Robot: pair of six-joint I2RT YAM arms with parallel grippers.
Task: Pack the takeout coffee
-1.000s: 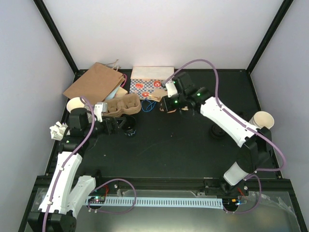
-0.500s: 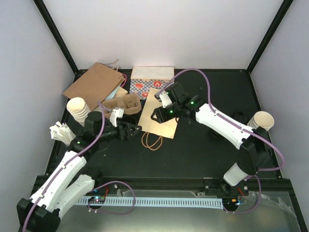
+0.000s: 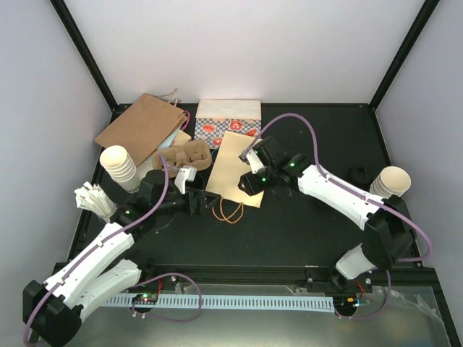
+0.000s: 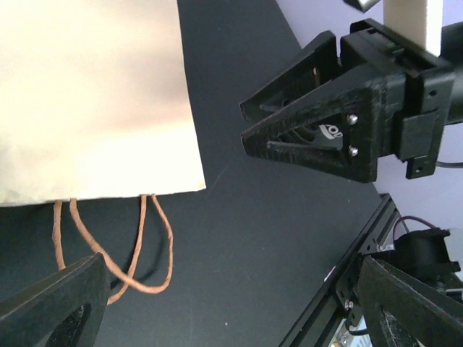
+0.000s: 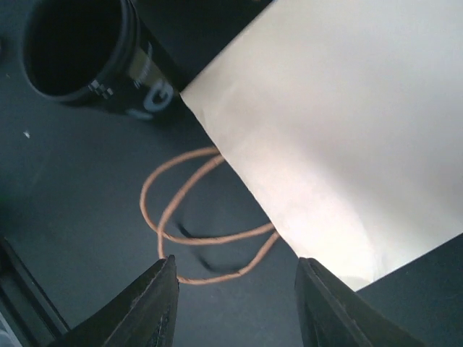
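Note:
The takeout coffee is in view in my right wrist picture. A flat tan paper bag [image 3: 231, 163] lies mid-table, its rope handles [image 3: 230, 212] trailing toward me. My left gripper [image 3: 205, 203] hovers open just left of the handles; the bag [image 4: 87, 94] and handles [image 4: 137, 246] fill its wrist view, with nothing between its fingers [image 4: 54, 303]. My right gripper [image 3: 246, 182] sits over the bag's near right corner, open and empty. Its wrist view shows the bag [image 5: 347, 130], the handles [image 5: 195, 217] and the takeout coffee's black cup with white print [image 5: 87, 54].
Stacks of lidless cream cups stand at the left [image 3: 119, 166] and right [image 3: 391, 181]. A brown cardboard cup carrier [image 3: 187, 155], a brown bag [image 3: 141, 126] and a patterned box [image 3: 228, 123] sit at the back. White folded items [image 3: 94, 199] lie far left.
The right gripper brought the tan bag from the back to mid-table, laid it flat and opened off it. The left arm swung right toward the bag's handles.

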